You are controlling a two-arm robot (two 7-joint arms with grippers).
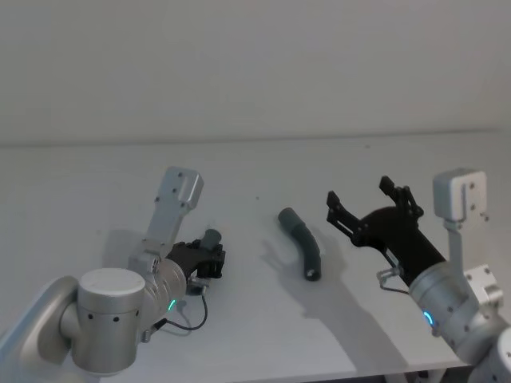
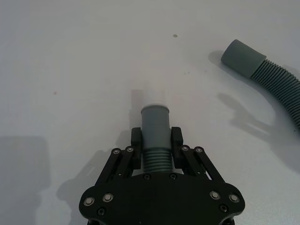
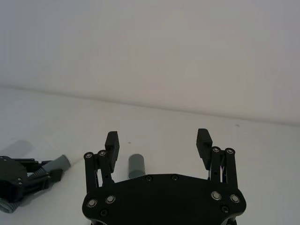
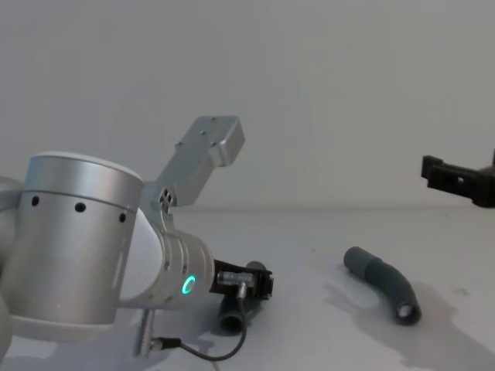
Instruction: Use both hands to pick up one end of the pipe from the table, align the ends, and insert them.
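My left gripper [image 2: 156, 138] is shut on the ribbed neck of one dark grey pipe piece [image 2: 154, 119], whose smooth cuff ends in a grey tip [image 2: 153, 98]. It sits low over the white table [image 1: 96, 175] at the left [image 1: 209, 255]. The other pipe piece [image 1: 303, 239], curved and ribbed, lies loose mid-table with an open socket cuff [image 2: 241, 56]. To its right and above the table, my right gripper [image 1: 371, 203] hangs open, nothing between its fingers [image 3: 111, 143]. The loose piece's cuff [image 3: 136, 165] shows just beyond that gripper's base.
A pale wall [image 1: 255, 64] rises behind the table's far edge. A thin black cable [image 1: 192, 319] loops under the left wrist. The chest view shows the loose pipe [image 4: 384, 283] right of centre and one right gripper finger [image 4: 456, 179] at the right edge.
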